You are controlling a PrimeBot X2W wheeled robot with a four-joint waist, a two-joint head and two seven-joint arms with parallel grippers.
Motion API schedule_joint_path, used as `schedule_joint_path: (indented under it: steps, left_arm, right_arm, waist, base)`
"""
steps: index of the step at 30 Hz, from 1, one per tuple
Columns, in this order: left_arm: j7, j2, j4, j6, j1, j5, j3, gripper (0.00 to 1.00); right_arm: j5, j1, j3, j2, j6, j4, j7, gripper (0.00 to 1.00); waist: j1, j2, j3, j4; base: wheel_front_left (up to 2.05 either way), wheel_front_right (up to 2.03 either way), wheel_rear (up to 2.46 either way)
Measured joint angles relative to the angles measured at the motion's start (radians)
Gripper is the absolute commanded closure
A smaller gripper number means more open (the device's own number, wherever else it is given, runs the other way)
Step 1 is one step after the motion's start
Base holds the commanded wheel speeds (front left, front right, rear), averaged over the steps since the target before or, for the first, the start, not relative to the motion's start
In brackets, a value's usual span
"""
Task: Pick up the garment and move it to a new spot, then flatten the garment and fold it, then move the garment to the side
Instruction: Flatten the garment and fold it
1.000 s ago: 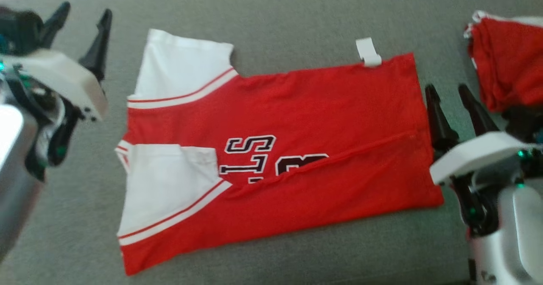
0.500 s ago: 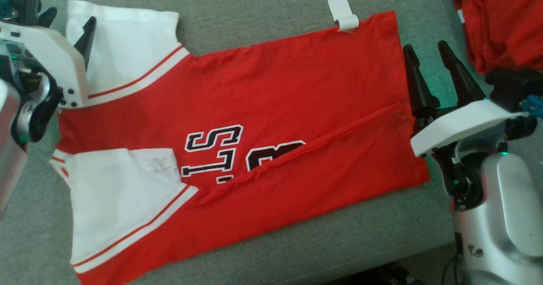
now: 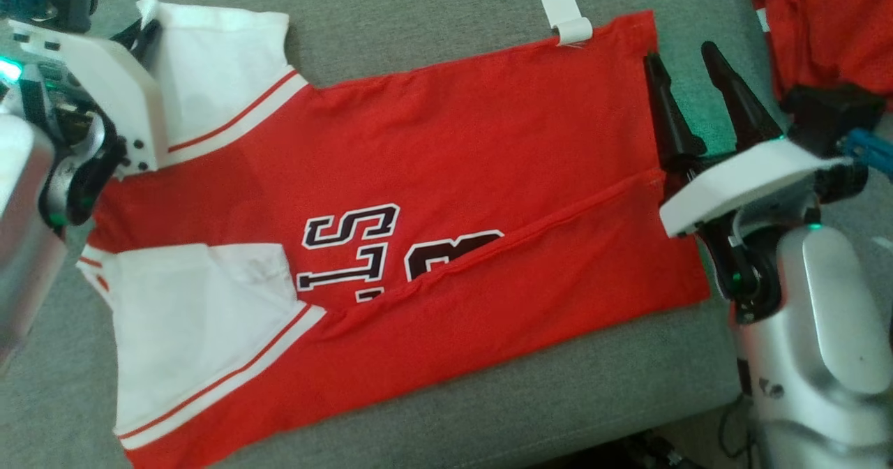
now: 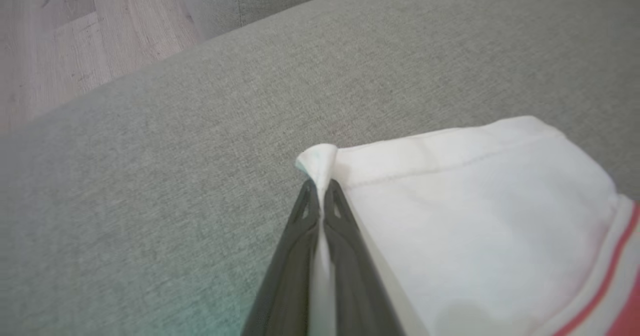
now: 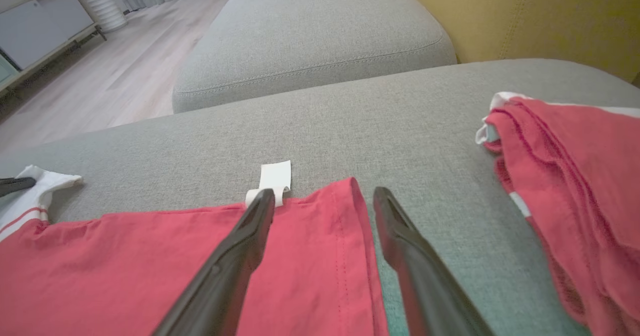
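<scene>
Left gripper (image 4: 320, 192) is clamped on the white sleeve corner (image 4: 320, 158) of the garment (image 3: 488, 141); right gripper (image 3: 678, 54), jaws apart, should be closed on the hem (image 5: 359, 226) before both are lifted evenly.

The left pincer (image 4: 320, 188) is clamped tight, its two long dark fingers (image 4: 295, 256) pressed together on the outer corner of a white sleeve of the red short-sleeved jersey with white sleeves (image 3: 453, 148), a small fold of cloth poking past the tips. Its white wrist housing (image 3: 91, 78) and silver forearm (image 3: 21, 246) sit beside the jersey's collar end. The right pincer (image 3: 678, 51) stands spread wide at the jersey's hem end, gripping nothing. One finger is above the red cloth just inside the hem and the other just outside it. Its white wrist cover (image 3: 739, 183) and grey forearm (image 3: 816, 336) lie beyond the hem.
</scene>
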Motion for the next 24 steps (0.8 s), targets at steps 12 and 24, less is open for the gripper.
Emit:
schedule_joint_path:
  steps: [12,24]
  left_arm:
    - [-0.187,-0.054,-0.043,-0.001,-0.003,0.029,0.002,1.00]
    - [-0.213,-0.093,-0.064,-0.009,-0.003,0.029,-0.012,1.00]
  right_arm:
    - [-0.129,-0.162,-0.066,-0.052,0.000,0.170,0.179,0.00]
    - [-0.113,-0.262,-0.047,-0.126,0.000,0.367,0.292,0.57]
  waist:
    - [-0.0001,0.0000,-0.048,0.089]
    - [0.0000,0.0000,-0.037,0.166]
  base:
    - [0.00,0.00,0.00]
    - [0.00,0.00,0.00]
